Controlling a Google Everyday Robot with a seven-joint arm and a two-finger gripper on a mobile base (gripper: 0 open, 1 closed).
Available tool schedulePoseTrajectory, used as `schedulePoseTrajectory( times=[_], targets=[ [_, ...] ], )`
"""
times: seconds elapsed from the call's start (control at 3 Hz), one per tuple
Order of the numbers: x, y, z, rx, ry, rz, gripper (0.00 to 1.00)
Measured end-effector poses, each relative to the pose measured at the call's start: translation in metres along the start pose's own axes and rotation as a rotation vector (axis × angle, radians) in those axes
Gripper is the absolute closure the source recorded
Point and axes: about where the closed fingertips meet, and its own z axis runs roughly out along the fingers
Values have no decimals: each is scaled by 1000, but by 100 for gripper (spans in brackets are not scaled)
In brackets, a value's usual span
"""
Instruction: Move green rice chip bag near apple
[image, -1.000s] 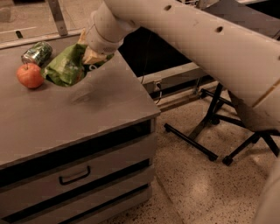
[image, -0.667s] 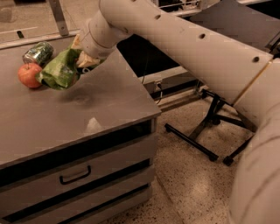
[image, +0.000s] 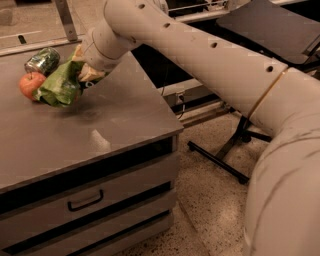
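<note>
**Your worktop: three things bunched at the far left**

Look to the far-left corner of the worktop (image: 115, 120). The apple (image: 30, 84) lies furthest left. Just right of it, touching or nearly so, you have the rice chip bag (image: 57, 89), gripped by the claw (image: 85, 75), which reaches in from the right above the surface. The can (image: 42, 60) lies behind the apple, close to the bag's rear edge. A drawer (image: 85, 197) sits below the worktop's front edge. The legs of a stand (image: 220, 159) rest on the floor to the right of the worktop.
</note>
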Motion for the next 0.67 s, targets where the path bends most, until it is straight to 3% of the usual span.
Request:
schedulePoseTrajectory(
  times=[0.67],
  targets=[
    [-2, 2, 3, -6, -4, -2, 41]
  ],
)
